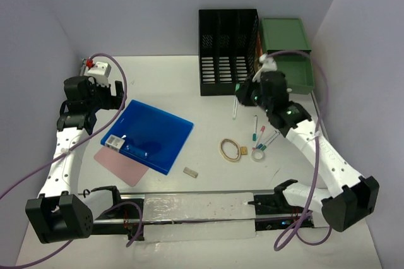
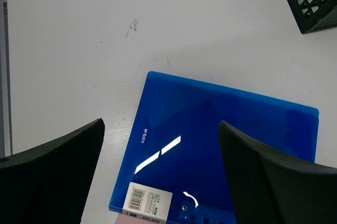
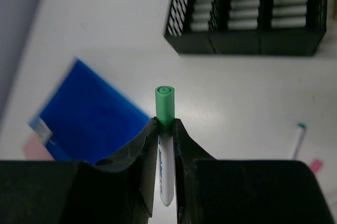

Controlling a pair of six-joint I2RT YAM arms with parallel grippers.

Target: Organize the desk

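Expect slip of the green-capped white marker pen (image 3: 164,100) pinched in the nearly closed right gripper (image 3: 166,129) above the large white desk (image 1: 158,73) underneath, far right; avoid clipping the black slotted file rack (image 1: 227,51); note left gripper (image 2: 160,129) wide open, empty.

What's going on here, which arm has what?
Two arms are tidying the desk. The right gripper is shut on a green-capped marker, out in front of the black file rack. The left gripper is open and holds nothing, hovering over the blue folder, which lies flat on a pink sheet. A few more pens and two rolls of tape lie loose on the desk.
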